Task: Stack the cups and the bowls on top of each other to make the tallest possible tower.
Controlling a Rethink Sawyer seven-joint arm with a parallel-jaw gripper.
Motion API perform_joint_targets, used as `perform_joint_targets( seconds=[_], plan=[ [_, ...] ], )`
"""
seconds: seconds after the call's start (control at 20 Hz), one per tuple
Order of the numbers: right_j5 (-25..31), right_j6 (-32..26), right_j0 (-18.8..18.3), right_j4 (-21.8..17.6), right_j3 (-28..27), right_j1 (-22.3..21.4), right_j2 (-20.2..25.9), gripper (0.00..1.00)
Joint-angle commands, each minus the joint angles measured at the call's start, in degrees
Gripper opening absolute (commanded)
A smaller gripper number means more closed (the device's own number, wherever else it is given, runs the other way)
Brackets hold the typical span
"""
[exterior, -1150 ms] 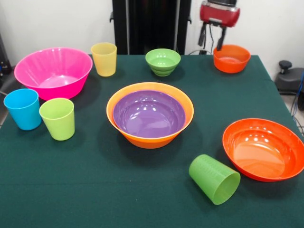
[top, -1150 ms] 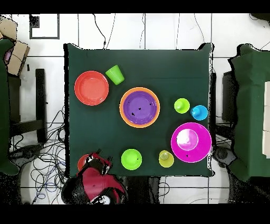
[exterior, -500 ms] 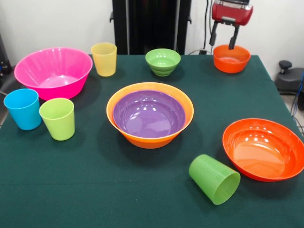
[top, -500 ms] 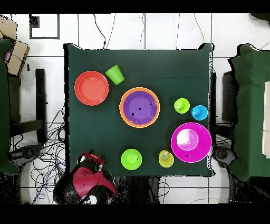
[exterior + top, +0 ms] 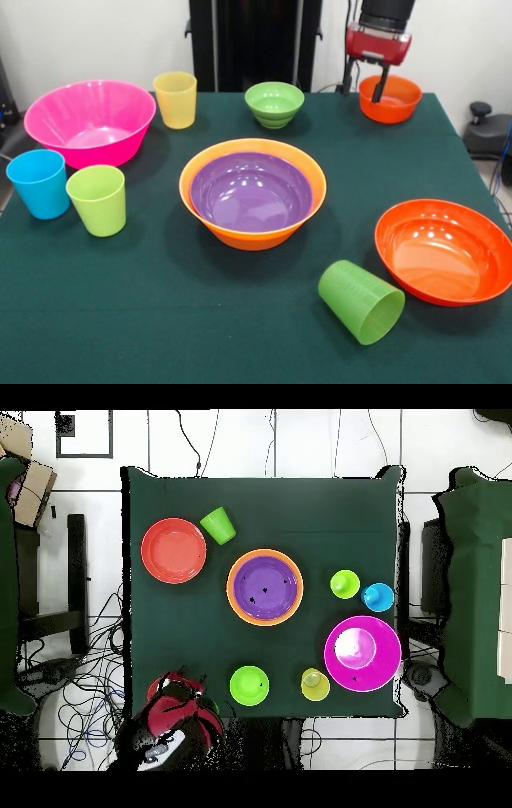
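The purple bowl point(image 5: 251, 192) sits nested in the large orange bowl point(image 5: 256, 237) mid-table, forming the low tower. My gripper point(image 5: 365, 83) is open at the far right, its fingers either side of the small orange bowl's point(image 5: 396, 100) left rim. From above, the arm point(image 5: 175, 719) covers most of that bowl. The small green bowl point(image 5: 274, 103) and yellow cup point(image 5: 175, 99) stand along the far edge. At the left are the pink bowl point(image 5: 90, 120), blue cup point(image 5: 38, 183) and lime cup point(image 5: 97, 199). The darker green cup point(image 5: 361, 302) lies on its side.
The wide red-orange bowl point(image 5: 445, 250) rests near the right edge, beside the tipped cup. Overhead, the purple bowl point(image 5: 265, 587) marks the centre of the green cloth point(image 5: 300, 514). Cables trail on the floor around the table.
The gripper came down so its fingers straddle the small orange bowl's left rim. Nothing else moved.
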Motion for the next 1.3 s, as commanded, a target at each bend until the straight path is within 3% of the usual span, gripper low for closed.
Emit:
perform_joint_targets(
  seconds=[0.05,0.25,0.45,0.65,1.0,1.15,1.3],
  plan=[
    [-6.1,2.0,3.6,-1.3,-4.9,9.8,1.6,1.0],
    [-5.6,2.8,7.3,0.1,-2.6,8.5,0.4,1.0],
    [-2.7,3.7,9.3,-0.2,1.4,2.5,0.2,1.0],
    [2.9,2.4,6.5,-3.0,4.7,-6.2,2.1,1.0],
    [8.6,2.0,0.5,-4.9,9.1,-15.4,8.1,1.0],
    [8.4,1.5,-1.1,-5.7,9.4,-16.3,8.9,1.0],
    [7.1,2.0,0.3,-5.1,8.4,-13.4,8.1,1.0]
  ],
)
